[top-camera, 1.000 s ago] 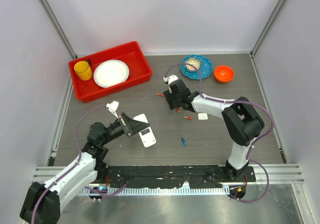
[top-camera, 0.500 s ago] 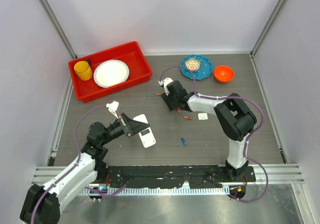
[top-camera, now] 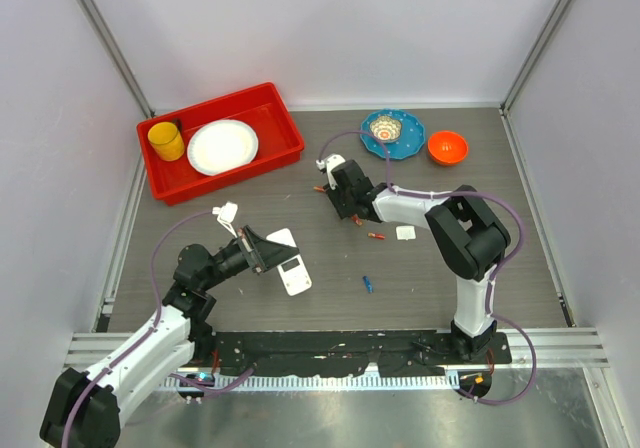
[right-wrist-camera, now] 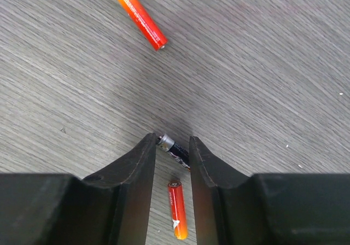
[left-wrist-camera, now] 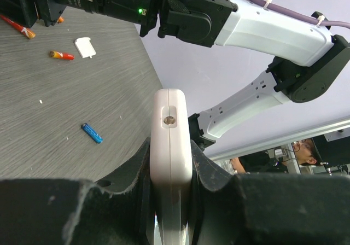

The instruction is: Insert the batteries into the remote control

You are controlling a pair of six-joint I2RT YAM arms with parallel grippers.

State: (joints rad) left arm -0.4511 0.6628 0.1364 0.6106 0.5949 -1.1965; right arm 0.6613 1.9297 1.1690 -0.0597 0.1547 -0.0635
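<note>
R gripper (right-wrist-camera: 172, 140) is being held low, fingers straddling dark battery (right-wrist-camera: 176, 150), grip unclear; remote control (left-wrist-camera: 170, 114) being clamped in L gripper (left-wrist-camera: 171, 158).

Upper left, a tray (top-camera: 278, 128) holds a cup (top-camera: 166, 141) left of a plate (top-camera: 222, 146); a dish (top-camera: 408, 138) and bowl (top-camera: 447, 147) sit upper right of centre. The remote control (top-camera: 294, 273) is lower left of centre, batteries (top-camera: 368, 284) scattered to its right
</note>
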